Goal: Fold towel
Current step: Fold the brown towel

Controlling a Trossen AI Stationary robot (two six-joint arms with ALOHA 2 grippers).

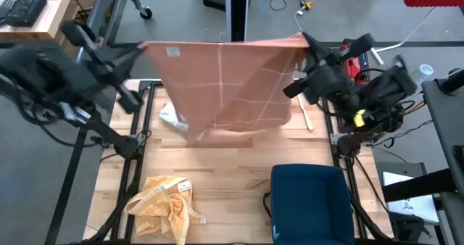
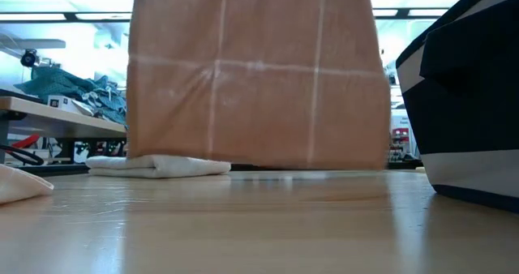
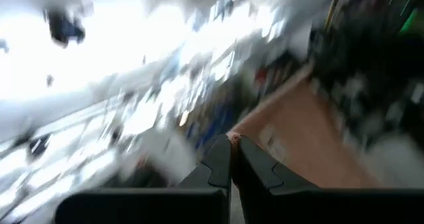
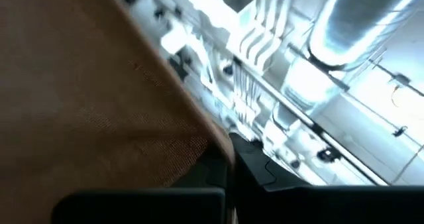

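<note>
Bare wooden table (image 2: 259, 225) is filling the bottom of the low view, nearest the lens. Behind it the pink towel (image 2: 255, 71) is hanging as a flat sheet, taking up the centre of that frame, lower edge reaching down to about the tabletop. In the high view it is stretching across upper centre, top edge taut between both arms.

Left gripper (image 1: 139, 49) is pinching the top corner at upper left, jaws closed on cloth. Right gripper (image 1: 307, 43) is doing the same at upper right, also clamped on the towel.

Handling, judged: light, soft, limp cloth, not fragile, draping and swinging freely. Corners are looking like the best hold, as now; an edge grip would let it sag.

Outward: white folded cloth (image 1: 172, 117) is lying at centre left under the hanging towel; yellow crumpled towel (image 1: 165, 201) is sitting at lower left; dark blue bin (image 1: 310, 201) is sitting at lower right.

Views: only the high view is showing both arms and the yellow towel whole. The low view is showing the hem meeting the table, arms cut off. Wrist views are showing each closed finger pair with cloth between.
</note>
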